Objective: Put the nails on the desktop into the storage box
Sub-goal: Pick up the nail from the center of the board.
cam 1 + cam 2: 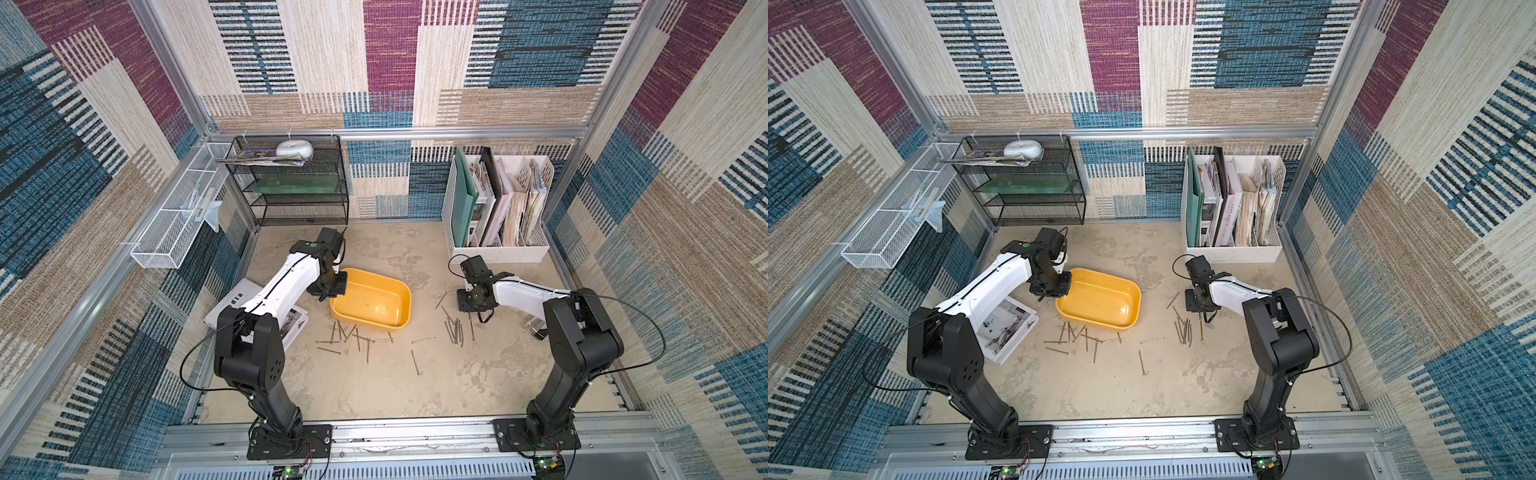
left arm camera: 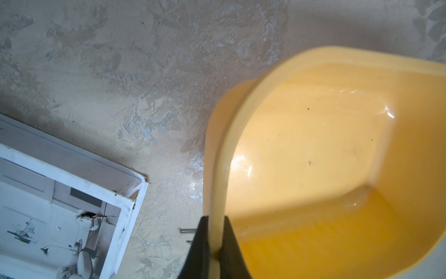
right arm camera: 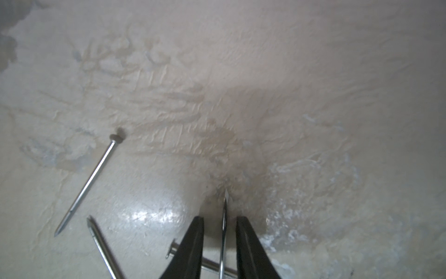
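1. Reaching out from the front rail, the left arm (image 1: 286, 278) slants its white forearm toward the storage box (image 1: 370, 301), with the wrist bent down over the box end on that arm's side.
2. The left jaws: clenched on the box rim. In the left wrist view the two black fingers (image 2: 200, 244) pinch the wall of the storage box (image 2: 313, 157), one inside and one outside.
3. The right arm (image 1: 523, 293): stands on the opposite side of the box, well apart from it. The elbow is raised and the wrist is folded steeply down toward the desk (image 1: 374, 395).
4. The right jaws: parted, tips low over the desk. One nail (image 3: 224, 217) lies lengthwise in the gap, point outward, touching neither finger where it shows.
5. The storage box (image 1: 1100, 299), in both top views: shallow yellow-orange plastic, rectangular, with rounded corners and a plain rim. Its glossy bare floor carries a few dark specks. It sits on the desk; whether its gripped end is raised cannot be told.
6. The nails (image 1: 456, 332): long, thin, grey to brassy, with small flat heads. All those seen lie on the desk outside the box.
   - A crossed scatter lies just beside the box's front wall.
   - A tight, near-parallel bundle lies beyond its right-arm end, near the right wrist.
   - Two singles lie forward of the box, between those groups.
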Action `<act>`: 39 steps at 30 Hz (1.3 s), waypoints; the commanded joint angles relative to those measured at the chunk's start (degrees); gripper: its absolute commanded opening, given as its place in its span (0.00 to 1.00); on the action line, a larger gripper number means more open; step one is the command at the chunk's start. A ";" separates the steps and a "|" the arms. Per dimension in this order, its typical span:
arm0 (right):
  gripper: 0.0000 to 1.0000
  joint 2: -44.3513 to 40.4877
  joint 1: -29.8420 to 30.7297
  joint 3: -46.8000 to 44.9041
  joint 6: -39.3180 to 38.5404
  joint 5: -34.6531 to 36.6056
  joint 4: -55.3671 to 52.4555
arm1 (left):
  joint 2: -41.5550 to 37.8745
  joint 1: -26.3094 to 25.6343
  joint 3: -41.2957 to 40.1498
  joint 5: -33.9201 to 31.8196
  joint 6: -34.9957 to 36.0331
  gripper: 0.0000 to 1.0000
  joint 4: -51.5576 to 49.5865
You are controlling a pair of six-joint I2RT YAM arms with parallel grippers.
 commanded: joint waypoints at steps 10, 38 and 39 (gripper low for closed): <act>0.19 6.17 -0.06 5.51 -4.30 -4.00 -19.67 | -0.34 1.53 -1.42 2.85 0.86 0.00 2.39; 0.00 -4.52 -3.56 20.83 -2.06 -13.32 -19.81 | -1.68 2.69 -2.38 2.93 -0.30 0.00 4.03; 0.00 -5.30 -3.21 21.38 -0.96 -15.25 -18.96 | -1.70 2.72 -2.37 2.88 -0.34 0.00 4.08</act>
